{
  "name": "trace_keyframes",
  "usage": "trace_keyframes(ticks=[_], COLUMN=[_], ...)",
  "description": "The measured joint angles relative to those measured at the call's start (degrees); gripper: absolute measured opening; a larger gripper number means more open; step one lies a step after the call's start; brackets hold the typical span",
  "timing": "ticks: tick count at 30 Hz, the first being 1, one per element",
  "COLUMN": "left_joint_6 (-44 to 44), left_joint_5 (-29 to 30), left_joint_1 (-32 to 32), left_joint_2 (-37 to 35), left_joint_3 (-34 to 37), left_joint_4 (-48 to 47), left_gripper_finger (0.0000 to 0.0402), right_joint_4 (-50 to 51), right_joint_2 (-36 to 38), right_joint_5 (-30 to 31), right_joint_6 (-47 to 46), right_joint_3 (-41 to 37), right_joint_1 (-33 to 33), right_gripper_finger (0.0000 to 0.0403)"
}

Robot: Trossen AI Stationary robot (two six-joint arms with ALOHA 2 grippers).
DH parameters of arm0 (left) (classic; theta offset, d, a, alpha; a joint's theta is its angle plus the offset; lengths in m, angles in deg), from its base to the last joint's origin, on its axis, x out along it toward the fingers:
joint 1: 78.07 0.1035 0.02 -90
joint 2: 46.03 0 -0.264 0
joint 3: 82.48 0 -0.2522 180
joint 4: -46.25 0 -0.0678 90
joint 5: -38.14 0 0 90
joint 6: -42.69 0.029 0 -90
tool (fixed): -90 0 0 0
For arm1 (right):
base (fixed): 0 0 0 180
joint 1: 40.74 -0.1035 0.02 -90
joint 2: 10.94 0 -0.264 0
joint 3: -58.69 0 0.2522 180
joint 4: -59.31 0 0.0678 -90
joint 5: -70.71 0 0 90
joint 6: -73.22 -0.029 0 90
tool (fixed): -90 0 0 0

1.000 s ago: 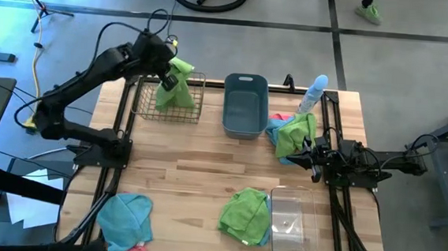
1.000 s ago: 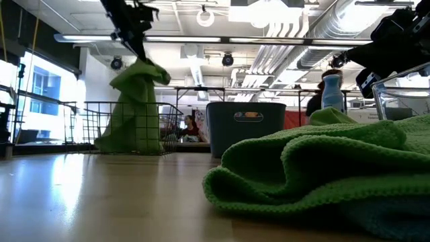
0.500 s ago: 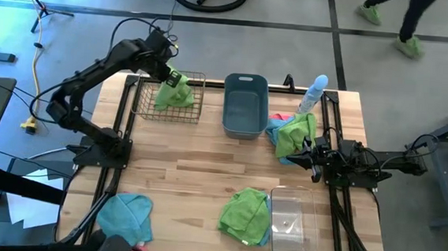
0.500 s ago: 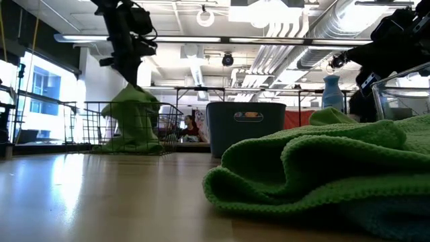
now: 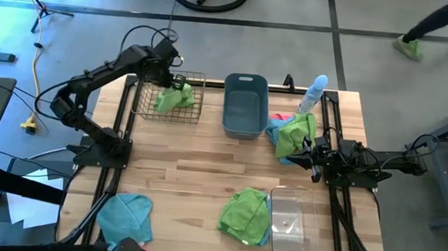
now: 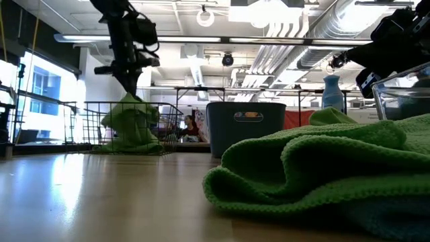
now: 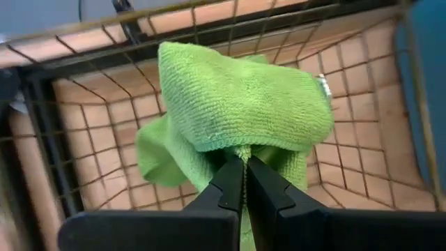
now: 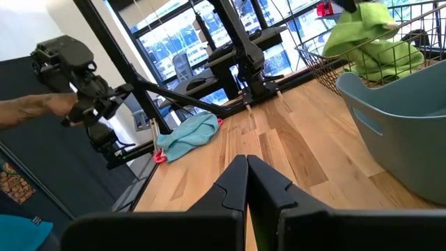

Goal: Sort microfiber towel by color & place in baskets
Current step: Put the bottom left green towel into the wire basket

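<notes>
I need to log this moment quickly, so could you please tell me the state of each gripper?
Left gripper: shut on the green towel, inside the wire basket.
Right gripper: shut, holding nothing, waiting at the table's right side.

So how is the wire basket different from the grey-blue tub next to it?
The copper wire mesh basket has open grid walls you can see through; the grey-blue plastic tub has solid walls. The basket holds a lime green towel, pinched by the left gripper above it; the tub looks empty in the high view. The basket stands nearer the left arm, the tub mid-table. Both are rectangular, similar in size, and stand along the table's far edge.
</notes>
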Motion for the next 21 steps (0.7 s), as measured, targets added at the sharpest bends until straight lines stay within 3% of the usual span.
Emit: trace_keyframes(ticks=[8,13,21], left_joint_6=[-3.2,-5.7,-6.8], left_joint_5=[-0.8,-2.6,-2.7], left_joint_1=[1.6,1.6,1.6], left_joint_2=[-0.1,-0.1,-0.1], left_joint_3=[8.0,13.2,16.4], left_joint_4=[1.3,6.7,13.2], left_gripper_finger=[0.0,0.0,0.0], right_joint_4=[0.0,0.0,0.0], right_joint_2=[0.0,0.0,0.0], right_joint_5=[0.0,0.0,0.0], right_joint_6=[0.0,0.0,0.0], right_joint_3=[0.0,0.0,0.0], right_joint_1=[0.0,0.0,0.0], right_gripper_finger=[0.0,0.0,0.0])
